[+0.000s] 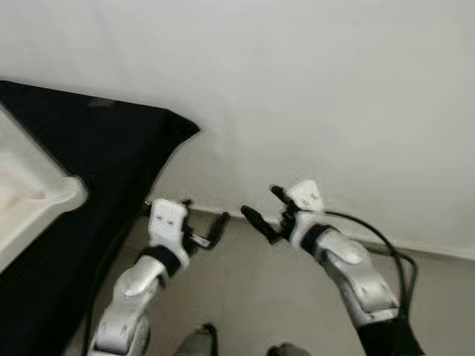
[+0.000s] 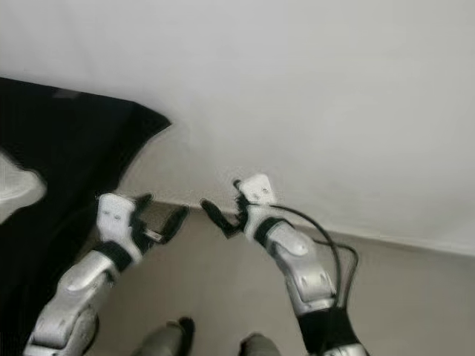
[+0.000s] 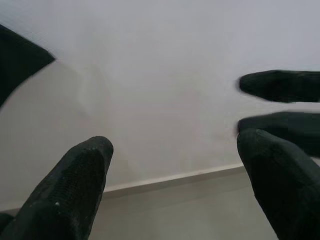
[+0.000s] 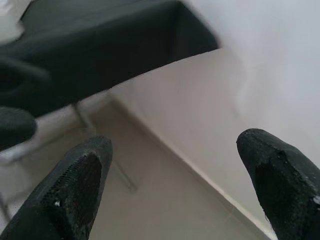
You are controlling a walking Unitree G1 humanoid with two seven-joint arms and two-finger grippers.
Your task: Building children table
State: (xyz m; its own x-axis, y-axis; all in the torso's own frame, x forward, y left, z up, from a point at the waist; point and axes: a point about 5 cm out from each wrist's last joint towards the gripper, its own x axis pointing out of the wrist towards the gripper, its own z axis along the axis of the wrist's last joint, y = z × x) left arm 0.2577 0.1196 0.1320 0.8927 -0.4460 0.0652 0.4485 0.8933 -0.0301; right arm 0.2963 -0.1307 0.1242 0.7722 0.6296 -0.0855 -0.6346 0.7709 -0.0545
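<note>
Facing white wall (image 1: 312,81), baseboard (image 1: 438,248) running across lower frame, bare floor (image 1: 252,297) below. Black cloth (image 1: 82,148) on left, corner ending mid-frame. White panel (image 1: 30,200) at left edge, possibly the table part; blurred. Left gripper (image 1: 202,222) and right gripper (image 1: 263,211) both spread, holding nothing, near each other at lower centre. No readable writing.

Two silver metal arms end in white wrist blocks and long black fingers: left gripper (image 1: 204,228), right gripper (image 1: 265,210). A black cable (image 1: 390,252) loops from the right arm.
</note>
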